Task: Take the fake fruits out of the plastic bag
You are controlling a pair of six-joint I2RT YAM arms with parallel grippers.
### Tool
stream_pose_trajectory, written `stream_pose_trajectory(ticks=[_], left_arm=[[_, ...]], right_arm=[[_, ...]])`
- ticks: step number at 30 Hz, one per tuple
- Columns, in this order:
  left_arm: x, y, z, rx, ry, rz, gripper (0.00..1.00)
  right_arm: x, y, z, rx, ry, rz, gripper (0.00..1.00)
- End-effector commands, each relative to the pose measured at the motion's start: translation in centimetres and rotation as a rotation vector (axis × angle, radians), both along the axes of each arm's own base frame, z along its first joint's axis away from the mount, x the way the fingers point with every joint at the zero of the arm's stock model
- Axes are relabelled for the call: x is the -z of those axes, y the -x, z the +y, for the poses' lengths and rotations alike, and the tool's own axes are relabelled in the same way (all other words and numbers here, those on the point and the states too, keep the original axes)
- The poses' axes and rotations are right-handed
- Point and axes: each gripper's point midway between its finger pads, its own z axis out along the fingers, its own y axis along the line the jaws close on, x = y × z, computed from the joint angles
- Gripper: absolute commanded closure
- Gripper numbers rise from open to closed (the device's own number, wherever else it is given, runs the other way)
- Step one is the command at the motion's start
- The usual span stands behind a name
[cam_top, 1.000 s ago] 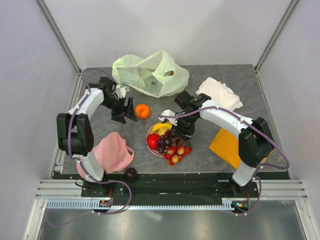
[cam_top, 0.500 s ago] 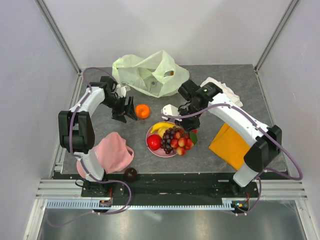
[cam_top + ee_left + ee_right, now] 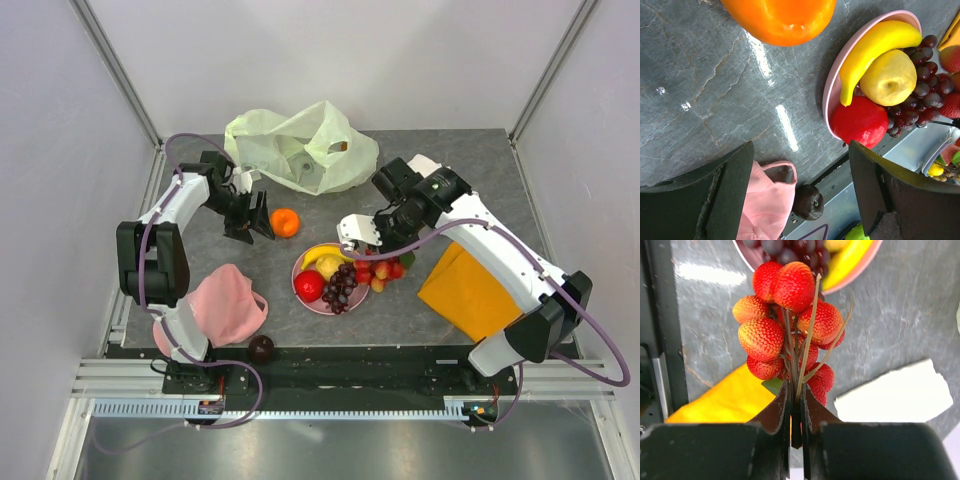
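- Your right claw (image 3: 795, 395) is clenched on the thin stems of the berry cluster (image 3: 790, 315). The wrist view shows the fingers pinched tight, with the berries hanging free of them.
- From above, the cluster hangs at the right edge of the pink plate (image 3: 828, 97), partly over the worktop (image 3: 400, 315), so this looks like the carry-and-place step for that fruit.
- Your left claw (image 3: 800, 150) is released and spread wide with nothing between the fingers. It hovers just beside the orange (image 3: 285, 222), which sits on the worktop apart from the plate.
- The plastic bag (image 3: 270, 140) lies slumped at the far side, well apart from both claws. You cannot tell from here whether any fruit is left inside.
- Fruit already out of the bag:
  - the banana (image 3: 875, 50), a yellow round fruit (image 3: 888, 77), the red apple (image 3: 860, 120) and the grapes (image 3: 920, 95), all on the plate;
  - the plum (image 3: 261, 347) at the near edge, next to the pink cloth (image 3: 225, 305).
- Next, you probably need to lower the cluster until the berries rest on the plate or the worktop, and only then let go. The grip is on the stems alone, so a high release could let the cluster roll.
- After that, look into the bag's mouth before you call the task finished.
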Motion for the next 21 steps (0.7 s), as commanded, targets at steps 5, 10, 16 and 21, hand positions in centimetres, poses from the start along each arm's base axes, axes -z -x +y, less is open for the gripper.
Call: stream_pose_trajectory(ticks=[5, 10, 16, 21], left_arm=[[-0.7, -0.6, -0.6, -0.008, 0.03, -0.007, 0.17], [-1.3, -0.8, -0.6, -0.007, 0.036, -0.028, 0.18], [-3.0, -0.6, -0.8, 0.003, 0.052, -0.079, 0.18], [-5.1, -0.2, -0.9, 0.012, 0.069, -0.162, 0.19]], right_arm=[[-6.0, -1.3, 0.2, 0.068, -0.091, -0.072, 1.0], [-10.8, -3.5, 3.8, 0.148, -0.289, -0.117, 1.0], [-13.9, -5.7, 8.5, 0.262, -0.551, -0.099, 1.0], [-16.6, -9.0, 12.1, 0.364, -0.774, -0.116, 1.0]])
